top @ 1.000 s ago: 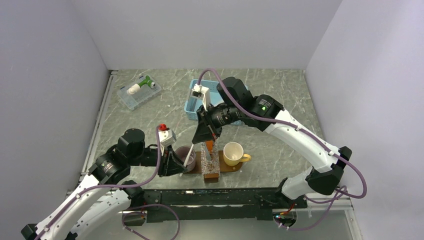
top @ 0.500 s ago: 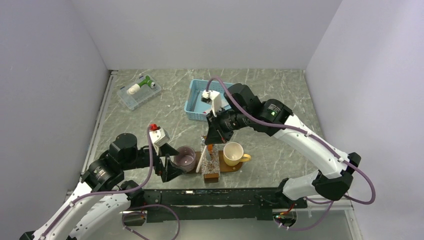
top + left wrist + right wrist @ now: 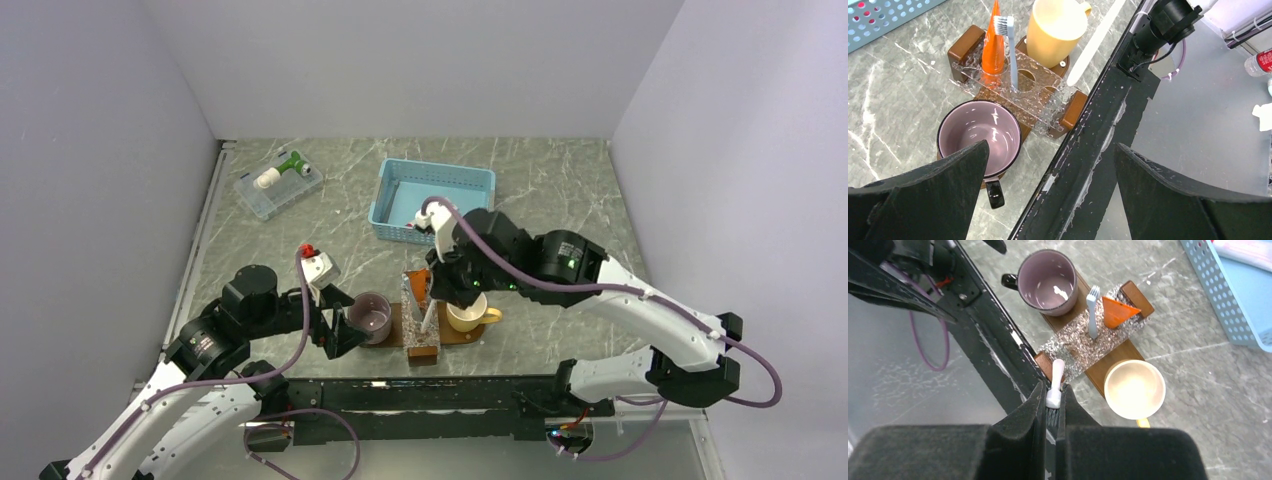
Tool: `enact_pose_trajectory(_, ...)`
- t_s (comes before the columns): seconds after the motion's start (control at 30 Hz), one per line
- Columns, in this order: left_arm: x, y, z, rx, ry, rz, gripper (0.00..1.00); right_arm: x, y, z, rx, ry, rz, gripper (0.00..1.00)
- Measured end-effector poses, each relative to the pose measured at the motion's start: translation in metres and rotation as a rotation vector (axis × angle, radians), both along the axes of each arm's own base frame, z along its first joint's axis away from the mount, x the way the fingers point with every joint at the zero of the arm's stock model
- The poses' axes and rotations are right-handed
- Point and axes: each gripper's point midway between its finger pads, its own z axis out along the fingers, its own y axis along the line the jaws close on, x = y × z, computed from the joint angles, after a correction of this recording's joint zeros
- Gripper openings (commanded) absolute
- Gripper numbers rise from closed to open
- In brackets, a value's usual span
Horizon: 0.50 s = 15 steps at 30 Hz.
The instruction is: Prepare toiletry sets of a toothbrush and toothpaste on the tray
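The dark-brown tray [image 3: 461,337] [image 3: 1108,365] carries a purple mug [image 3: 371,316] [image 3: 979,137], a yellow mug [image 3: 467,308] [image 3: 1134,388] and a clear holder [image 3: 421,325] [image 3: 1023,85]. An orange toothpaste [image 3: 993,45] [image 3: 1118,311] and a toothbrush [image 3: 1011,52] [image 3: 1092,310] stand upright in the holder. My right gripper [image 3: 432,290] [image 3: 1052,390] is shut on the bristle end of a second white toothbrush [image 3: 1056,375] [image 3: 1095,42]. Its handle reaches down to the holder's near end. My left gripper [image 3: 337,327] [image 3: 1050,147] hangs open and empty beside the purple mug.
A light-blue basket [image 3: 432,198] [image 3: 1243,295] with a pale tube inside sits behind the tray. A clear box [image 3: 278,181] holding a green-and-white item stands at the back left. The black rail at the table's front edge [image 3: 1098,140] runs just below the tray.
My left gripper has opened, let go of a toothbrush and drawn back to the left of the purple mug. My right arm has come nearer and lower, bringing its toothbrush over the holder.
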Motion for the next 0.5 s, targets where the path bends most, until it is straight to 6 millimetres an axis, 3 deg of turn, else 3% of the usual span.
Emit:
enact_pose_trajectory(0.17,0.0,0.001,-0.002,0.009,0.008,0.005,0.99,-0.01,0.002,-0.017,-0.066,-0.041,-0.033,0.0)
enact_pose_trajectory(0.37,-0.001,0.002,-0.004,0.014,0.012,0.007,0.99,-0.005,0.006,-0.024,-0.099,-0.072,-0.103,0.0)
enact_pose_trajectory(0.5,0.0,0.002,-0.004,0.016,0.011,0.013,0.99,-0.003,0.01,-0.041,-0.14,-0.067,-0.125,0.0)
